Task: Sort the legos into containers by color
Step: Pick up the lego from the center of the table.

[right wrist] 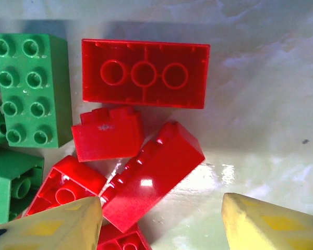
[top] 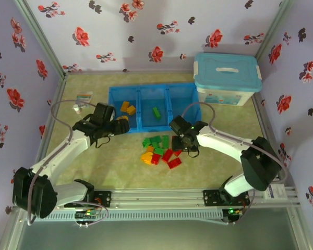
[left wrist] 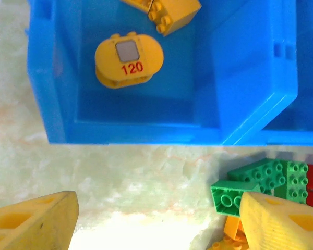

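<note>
The loose legos (top: 159, 151) lie in a pile just in front of the blue tray (top: 111, 107). The right gripper (right wrist: 161, 213) hangs over the red bricks of that pile, fingers spread and empty, with a slanted red brick (right wrist: 156, 182) directly below. The left gripper (left wrist: 156, 219), likewise spread and empty, sits before the tray's left compartment, which holds yellow-orange bricks (left wrist: 128, 60). Recommended: align the fingers across the slanted brick's narrow sides, descend straight, and close only once neighbouring bricks are clear. The tray's right compartment, showing no brick, is the likely destination.

White lidded box (top: 228, 79) back right; small packet (top: 84, 97) far left
</note>
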`<state>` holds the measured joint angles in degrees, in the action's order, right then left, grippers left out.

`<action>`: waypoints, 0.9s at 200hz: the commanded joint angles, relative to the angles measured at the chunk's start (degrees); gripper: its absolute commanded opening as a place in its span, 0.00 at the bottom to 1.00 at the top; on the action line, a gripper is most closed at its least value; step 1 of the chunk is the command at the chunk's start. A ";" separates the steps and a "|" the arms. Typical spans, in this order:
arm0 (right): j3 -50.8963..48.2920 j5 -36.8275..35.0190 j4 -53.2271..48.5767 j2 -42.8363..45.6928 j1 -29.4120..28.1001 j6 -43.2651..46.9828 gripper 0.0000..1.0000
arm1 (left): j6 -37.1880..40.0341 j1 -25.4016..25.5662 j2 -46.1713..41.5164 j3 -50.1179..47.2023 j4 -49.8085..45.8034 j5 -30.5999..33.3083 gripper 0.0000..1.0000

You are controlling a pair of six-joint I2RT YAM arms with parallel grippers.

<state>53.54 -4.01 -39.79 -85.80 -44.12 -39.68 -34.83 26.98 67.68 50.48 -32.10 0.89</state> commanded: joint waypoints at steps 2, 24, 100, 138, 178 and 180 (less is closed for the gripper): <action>0.65 0.00 1.10 -2.41 0.26 -1.97 0.61 | -1.41 0.42 -3.10 -1.73 0.31 0.78 0.81; 0.70 -0.82 0.86 -4.35 0.29 -2.84 0.60 | -1.94 0.35 -4.56 -3.20 0.17 1.28 0.81; -1.07 -1.35 2.09 -6.37 0.26 -3.92 0.39 | -2.78 0.35 -4.86 -5.83 1.59 1.57 0.80; -0.66 -2.01 0.50 -5.46 0.26 -3.52 0.24 | -3.06 0.36 -4.83 -5.84 1.77 1.98 0.80; 1.17 -4.57 -3.56 -1.18 0.26 -2.08 0.17 | -2.61 0.30 -4.76 -5.50 1.50 2.42 0.80; 1.42 -4.76 -4.00 -0.93 0.26 -1.88 0.17 | -2.57 0.34 -4.75 -5.48 1.51 2.38 0.80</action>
<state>53.12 -5.37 -38.79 -90.19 -44.12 -42.46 -37.17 27.07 63.55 45.15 -30.81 1.91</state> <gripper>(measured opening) 0.228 0.803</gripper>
